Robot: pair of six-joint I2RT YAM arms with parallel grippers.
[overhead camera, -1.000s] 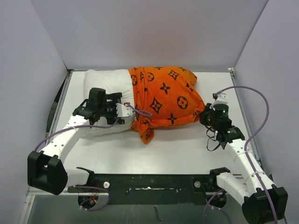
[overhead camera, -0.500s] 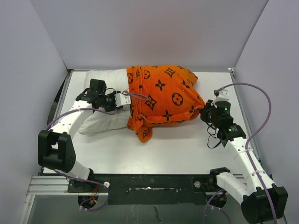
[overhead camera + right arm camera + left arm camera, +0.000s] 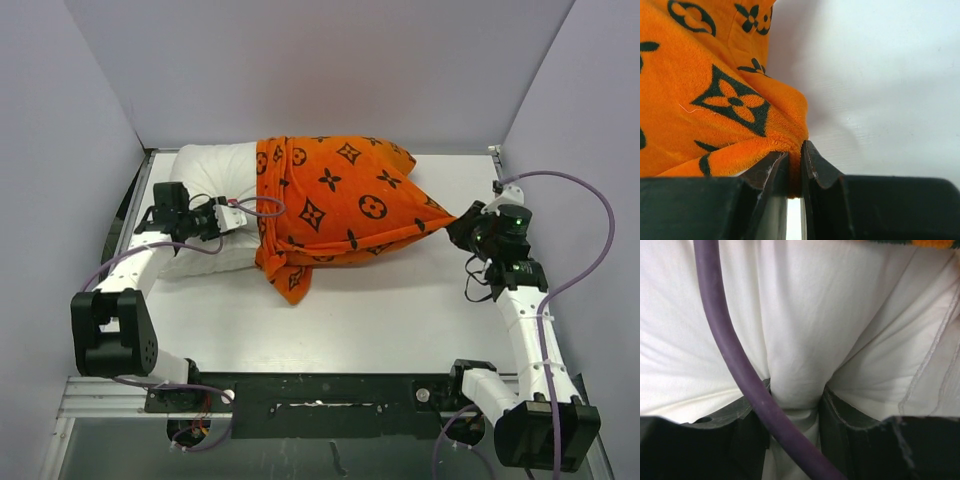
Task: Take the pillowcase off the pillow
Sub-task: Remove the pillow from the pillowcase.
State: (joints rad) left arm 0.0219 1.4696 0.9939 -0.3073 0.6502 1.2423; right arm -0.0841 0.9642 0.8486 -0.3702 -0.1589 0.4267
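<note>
Two arms reach in from the near edge, one toward each end of the pillow (image 3: 212, 168), which lies across the far half of the white tabletop (image 3: 380, 310). The pillowcase (image 3: 345, 200) covers the right part of the pillow. Its open edge is bunched in a band of folds across the pillow, left of centre, and a loose orange flap hangs down onto the tabletop on the near side. The left part of the pillow is bare white and lies near the far left corner of the tabletop.

The left claw (image 3: 240, 216) presses against the bare pillow just left of the bunched edge. In the left wrist view its jaws are clamped on a pinch of white pillow fabric, which bulges out in soft folds above them. A stitched seam runs down the right side of that view, and a sliver of orange shows at the top edge. A purple cable (image 3: 725, 340) curves down from the top left and passes in front of the left finger.

The right claw (image 3: 462, 222) grips the right-hand corner of the pillowcase, which is stretched to a taut point toward it. In the right wrist view the black fingers (image 3: 767, 175) are closed on a thin fold of orange plush with only a narrow slit between them. Bare tabletop lies behind on the right.
</note>
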